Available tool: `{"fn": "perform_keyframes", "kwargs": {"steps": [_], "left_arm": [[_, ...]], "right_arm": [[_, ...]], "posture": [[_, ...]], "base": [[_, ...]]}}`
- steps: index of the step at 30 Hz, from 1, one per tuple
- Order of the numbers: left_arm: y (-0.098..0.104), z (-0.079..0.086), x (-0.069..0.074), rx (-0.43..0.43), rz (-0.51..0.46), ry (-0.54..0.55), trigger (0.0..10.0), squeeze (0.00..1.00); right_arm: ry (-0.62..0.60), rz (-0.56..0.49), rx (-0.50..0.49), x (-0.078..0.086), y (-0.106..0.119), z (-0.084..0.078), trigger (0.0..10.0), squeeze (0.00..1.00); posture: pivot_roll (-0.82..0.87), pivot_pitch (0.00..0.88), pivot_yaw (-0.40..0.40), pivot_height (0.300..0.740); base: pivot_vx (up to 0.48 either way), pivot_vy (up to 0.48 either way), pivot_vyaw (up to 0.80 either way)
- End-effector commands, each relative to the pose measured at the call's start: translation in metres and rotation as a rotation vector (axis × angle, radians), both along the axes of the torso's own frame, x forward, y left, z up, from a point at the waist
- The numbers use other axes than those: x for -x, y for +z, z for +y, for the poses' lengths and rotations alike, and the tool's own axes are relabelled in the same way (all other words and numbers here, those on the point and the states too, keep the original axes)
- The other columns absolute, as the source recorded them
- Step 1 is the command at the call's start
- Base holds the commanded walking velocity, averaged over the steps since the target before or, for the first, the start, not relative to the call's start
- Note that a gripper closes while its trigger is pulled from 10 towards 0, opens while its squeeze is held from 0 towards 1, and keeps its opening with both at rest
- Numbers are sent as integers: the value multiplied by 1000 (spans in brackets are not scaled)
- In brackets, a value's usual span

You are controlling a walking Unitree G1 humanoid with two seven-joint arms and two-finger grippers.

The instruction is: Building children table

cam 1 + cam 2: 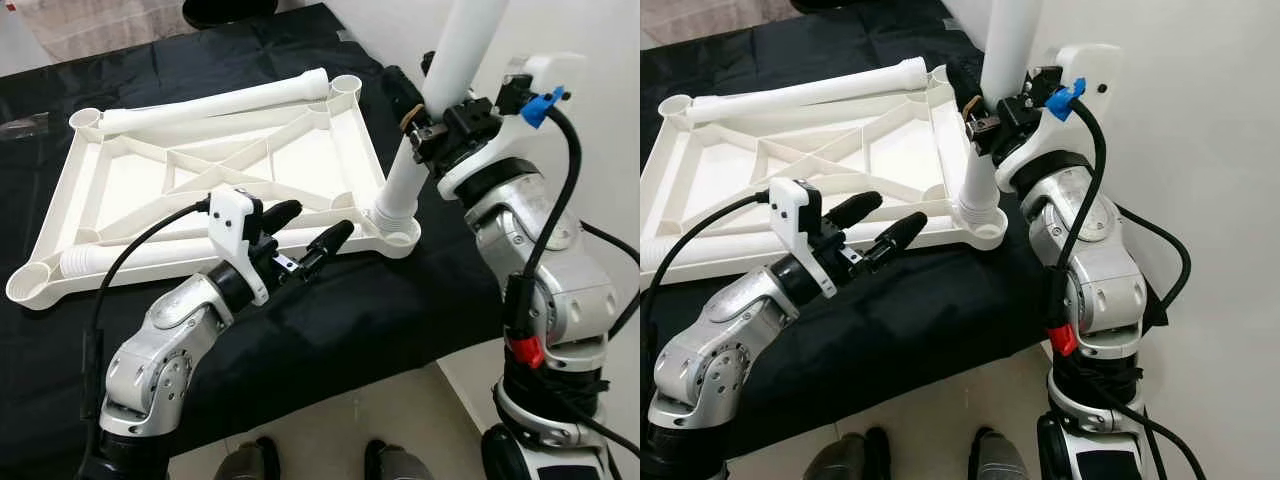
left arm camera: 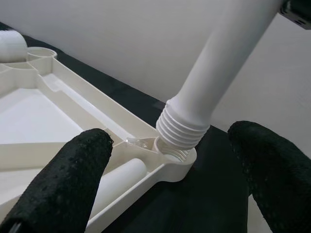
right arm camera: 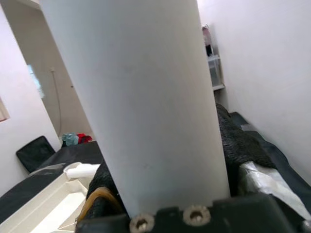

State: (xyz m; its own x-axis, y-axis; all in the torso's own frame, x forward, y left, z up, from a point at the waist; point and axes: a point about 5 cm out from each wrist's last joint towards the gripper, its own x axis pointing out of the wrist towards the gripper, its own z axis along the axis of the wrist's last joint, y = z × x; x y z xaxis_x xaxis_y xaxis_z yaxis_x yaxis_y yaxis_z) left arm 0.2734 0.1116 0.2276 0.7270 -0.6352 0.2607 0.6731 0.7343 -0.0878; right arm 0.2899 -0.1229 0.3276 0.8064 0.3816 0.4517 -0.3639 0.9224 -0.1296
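A white plastic tabletop (image 1: 200,170) lies upside down on a black cloth, ribs facing up. A white table leg (image 1: 440,90) is held tilted over the near right corner socket (image 1: 395,232), its threaded end (image 2: 187,128) just above the socket. My right gripper (image 1: 440,125) is shut on this leg partway up. My left gripper (image 1: 310,232) is open, hovering over the tabletop's near edge just left of that socket, fingers (image 2: 73,179) apart with nothing between them. Two loose legs lie on the tabletop: one (image 1: 215,102) along the far edge, one (image 1: 130,258) along the near edge.
The black cloth (image 1: 330,320) covers a low surface whose edge runs near my feet (image 1: 250,462). A white wall (image 1: 1200,120) stands close on the right. Empty corner sockets (image 1: 85,118) sit at the tabletop's other corners.
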Motion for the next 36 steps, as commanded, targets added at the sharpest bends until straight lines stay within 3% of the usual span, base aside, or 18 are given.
{"fn": "perform_keyframes", "kwargs": {"steps": [1, 11, 12, 16, 20, 23, 28, 31, 36], "left_arm": [[2, 4, 2, -16, -11, 15, 10000, 0], [7, 3, 6, -26, -38, 49, 10000, 0], [7, 4, 5, -30, -40, 64, 10000, 0], [6, 8, 5, -39, -40, 104, 10000, 0], [7, 13, 2, -37, -47, 171, 10000, 0], [9, 9, 2, -46, -65, 155, 10000, 0], [12, 0, 5, -59, -99, 81, 10000, 0], [19, -11, 7, -65, -154, -11, 10000, 0], [22, -13, 3, -110, -201, 1, 10000, 0]], "right_arm": [[31, -12, 0, 4, -2, 3, 0, 0], [42, 76, 81, -2, -30, 8, 0, 0], [7, 111, 119, -8, -43, 4, 0, 0], [-37, 145, 125, -18, -55, -8, 0, 0], [33, 83, 5, -20, -30, -15, 0, 0], [69, 58, -31, -20, -17, -17, 0, 0], [118, 22, -35, -20, -6, -15, 0, 0], [210, -41, -9, -16, 11, -5, 0, 0], [285, -64, 2, -11, 18, 5, 0, 0]], "posture": [[-48, 175, 23, 740], [-46, 173, 24, 740], [-44, 169, 22, 740], [-32, 161, 19, 740], [-32, 142, 16, 740], [-39, 123, 13, 740], [-48, 100, 7, 740], [-52, 77, -4, 740], [-54, 61, -14, 740]], "base": [[0, 0, 0], [0, 0, 0], [0, 0, 0], [0, 0, 0], [0, 0, 0], [0, 0, 0], [0, 0, 0], [0, 0, 0], [0, 0, 0]]}}
